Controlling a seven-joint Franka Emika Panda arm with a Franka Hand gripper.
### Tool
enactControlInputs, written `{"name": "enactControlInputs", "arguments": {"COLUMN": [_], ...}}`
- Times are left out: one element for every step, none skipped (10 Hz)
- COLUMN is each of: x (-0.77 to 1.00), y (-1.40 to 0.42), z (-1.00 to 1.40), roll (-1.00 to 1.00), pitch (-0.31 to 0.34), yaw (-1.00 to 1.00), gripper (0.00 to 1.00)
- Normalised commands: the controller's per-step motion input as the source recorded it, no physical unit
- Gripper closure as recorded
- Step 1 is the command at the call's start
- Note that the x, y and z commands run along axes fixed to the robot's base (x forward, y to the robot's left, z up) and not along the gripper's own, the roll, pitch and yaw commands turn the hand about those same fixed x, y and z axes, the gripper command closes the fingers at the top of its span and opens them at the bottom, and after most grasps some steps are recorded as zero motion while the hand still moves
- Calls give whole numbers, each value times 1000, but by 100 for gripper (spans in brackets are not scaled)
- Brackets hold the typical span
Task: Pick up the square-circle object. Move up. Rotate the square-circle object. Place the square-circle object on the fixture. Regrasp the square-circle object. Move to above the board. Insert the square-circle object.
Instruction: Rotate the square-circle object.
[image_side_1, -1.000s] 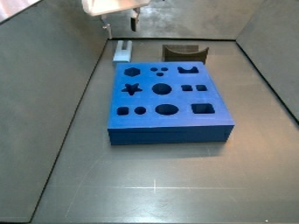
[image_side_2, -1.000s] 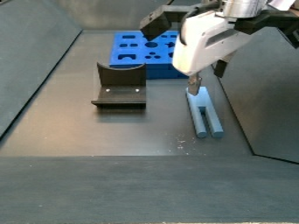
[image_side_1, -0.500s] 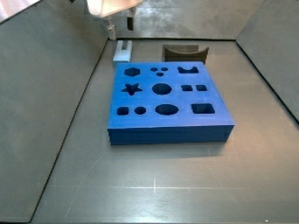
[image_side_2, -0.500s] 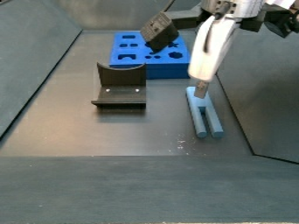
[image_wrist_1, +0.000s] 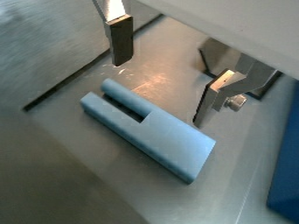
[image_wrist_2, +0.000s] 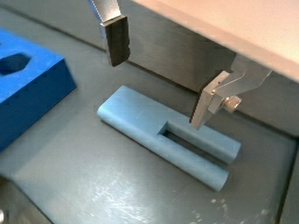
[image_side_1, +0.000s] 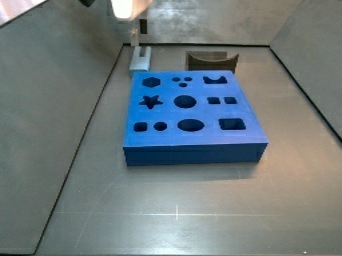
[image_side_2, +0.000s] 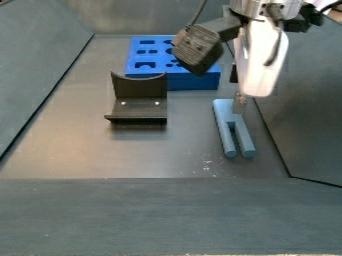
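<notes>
Hovering over the peg (image_wrist_2: 163, 138), the gripper (image_wrist_2: 158, 74) has its fingers (image_wrist_1: 119, 41) spread wide, lined up along the peg's length and gripping nothing. The peg lies flat on the floor (image_side_2: 160, 150) beside the board (image_side_2: 163, 62), near the wall. Nothing looks done: picking up, the fixture (image_side_2: 136, 98) stop, regrasp and insertion all remain.

— How is the light?
— Even and soft, a little dim; faint pale glare on the grey floor (image_side_2: 147, 150), only weak shadows.
— Is it sharp?
— Side views are small and grainy. The gripper (image_side_2: 241, 100) looks slightly blurred; wrist views are soft.
</notes>
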Motion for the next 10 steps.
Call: {"name": "enactControlInputs", "arguments": {"x": [19,19,19,19,19,19,19,19,19,19], "y": [-5,-5,-5,-5,-5,-5,-5,-5,-5,-5], "z": [-42,-42,-42,-42,-41,-41,-41,-41,-41,-41], "roll": [-2,-2,-2,-2,-2,-3,-3,-3,-3,-3], "pitch": [7,7,7,8,8,9,9,10,10,11], "yaw": [1000,1000,1000,1000,1000,1000,1000,1000,1000,1000], "gripper": [0,0,0,0,0,0,0,0,0,0]}}
